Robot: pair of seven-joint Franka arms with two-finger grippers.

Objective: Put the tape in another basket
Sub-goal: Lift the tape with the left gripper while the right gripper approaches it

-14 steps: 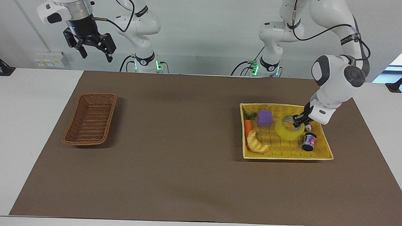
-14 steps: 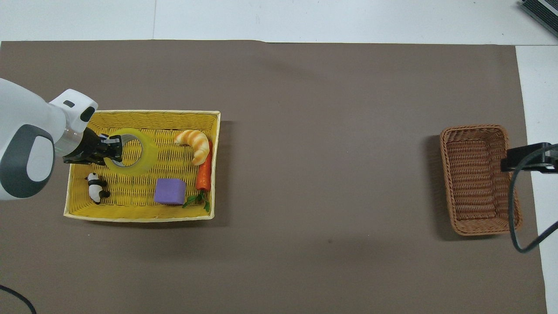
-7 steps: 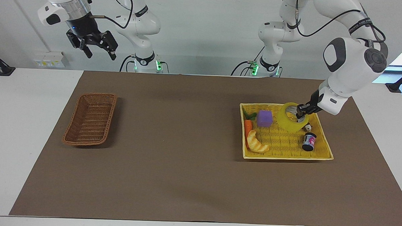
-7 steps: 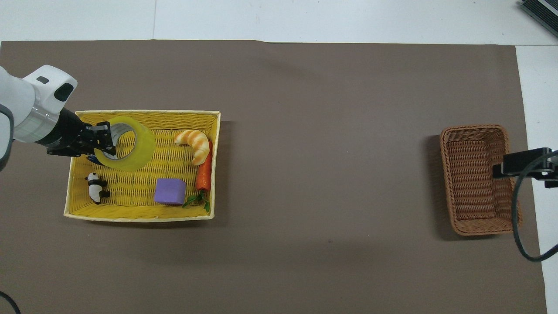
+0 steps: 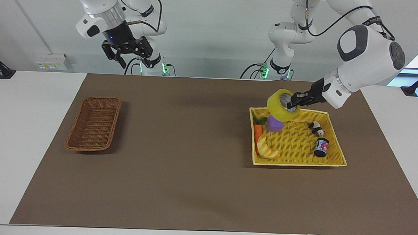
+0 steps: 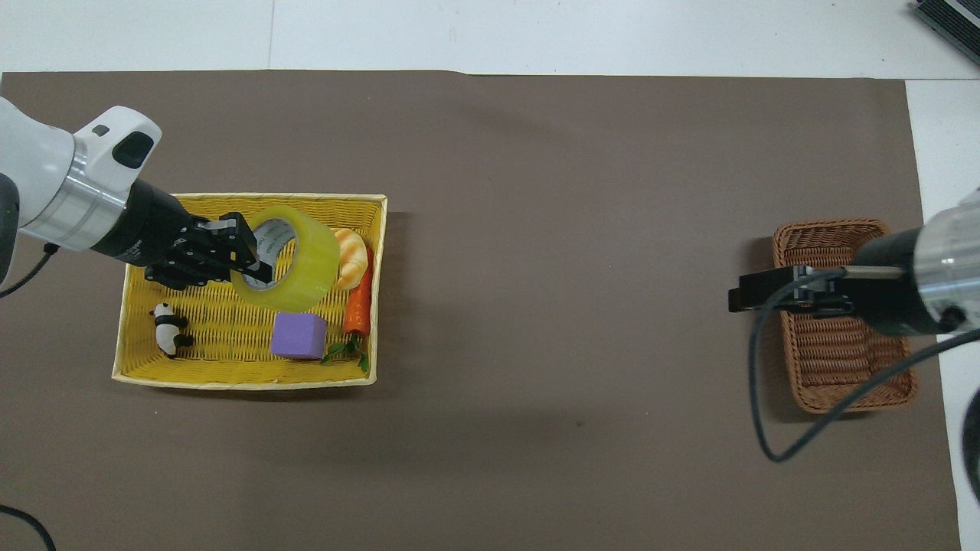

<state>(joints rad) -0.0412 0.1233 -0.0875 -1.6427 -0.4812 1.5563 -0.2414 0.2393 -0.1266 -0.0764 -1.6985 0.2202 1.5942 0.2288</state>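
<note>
The tape (image 5: 280, 104) (image 6: 300, 264), a wide yellow ring with a pale core, hangs tilted in the air above the yellow basket (image 5: 297, 164) (image 6: 245, 380). My left gripper (image 5: 293, 101) (image 6: 253, 260) is shut on its wall, one finger inside the ring. The brown wicker basket (image 5: 94, 127) (image 6: 842, 367) sits toward the right arm's end of the table with nothing in it. My right gripper (image 5: 127, 53) (image 6: 741, 297) hangs open and high in the air; from above it covers the rim of the brown basket that faces the table's middle.
In the yellow basket lie a croissant toy (image 5: 267, 149) (image 6: 352, 249), a carrot (image 5: 258, 131) (image 6: 357, 306), a purple cube (image 5: 274, 125) (image 6: 298, 335), a panda figure (image 5: 316, 127) (image 6: 170, 338) and a small jar (image 5: 321, 147). A brown mat (image 5: 194, 148) covers the table between the baskets.
My left gripper has lifted the tape out of the yellow basket and carried it toward the table's middle. The right arm has swung inward, its gripper now over the brown basket's rim.
</note>
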